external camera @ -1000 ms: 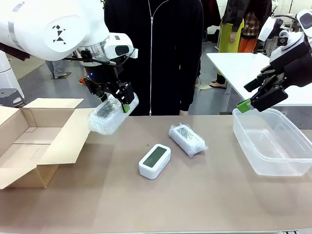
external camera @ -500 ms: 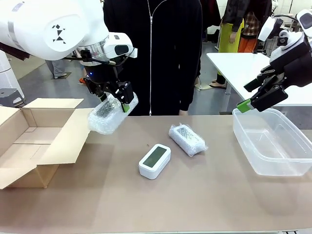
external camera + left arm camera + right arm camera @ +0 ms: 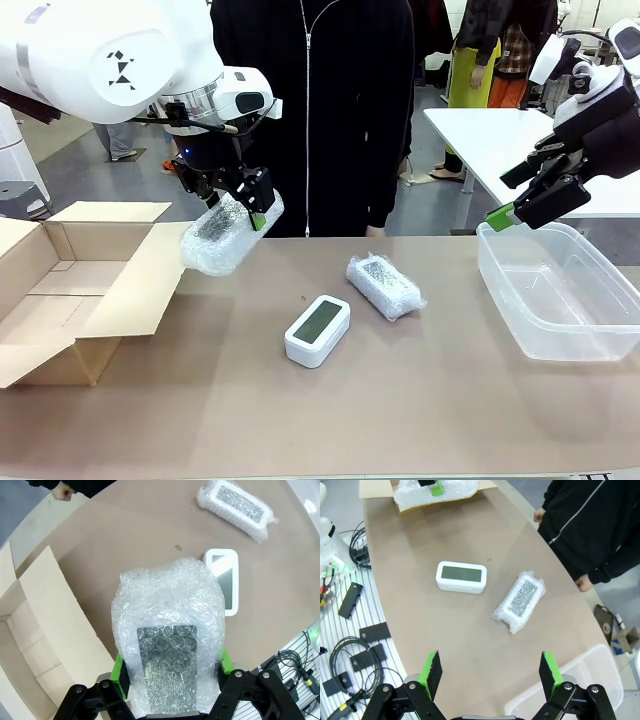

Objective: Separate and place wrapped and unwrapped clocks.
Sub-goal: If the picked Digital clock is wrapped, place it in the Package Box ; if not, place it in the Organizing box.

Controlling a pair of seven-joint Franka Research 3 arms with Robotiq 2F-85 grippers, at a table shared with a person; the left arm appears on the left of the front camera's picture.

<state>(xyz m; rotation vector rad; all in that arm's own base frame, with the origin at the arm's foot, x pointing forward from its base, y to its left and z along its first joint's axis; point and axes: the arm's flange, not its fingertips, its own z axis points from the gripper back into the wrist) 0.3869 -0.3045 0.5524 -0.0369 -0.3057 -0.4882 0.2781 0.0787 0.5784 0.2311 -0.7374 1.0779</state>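
The held bubble-wrapped bundle (image 3: 232,235), a whitish crinkly oblong with a dark grey patch showing through the wrap, hangs tilted above the far-left part of the brown table (image 3: 420,410), close to the far edge and just beside the open flap of the brown cardboard box (image 3: 60,290). The left gripper (image 3: 238,205) is clamped on its upper end, one green pad (image 3: 118,672) pressed against each long side. Open tabletop lies beneath the bundle and between it and the bare white clock (image 3: 318,330), a smooth rounded rectangle lying flat near the table's middle with its grey-green screen up. The second bubble-wrapped bundle (image 3: 385,285) lies flat just beyond and to the right of the clock, apart from it. The clear plastic container (image 3: 560,290) sits at the table's right end. The right gripper (image 3: 510,197) hangs above the container's far-left corner, its jaws spread wide and holding nothing. A person in a black zip jacket (image 3: 315,110) stands at the far edge, directly behind the held bundle.
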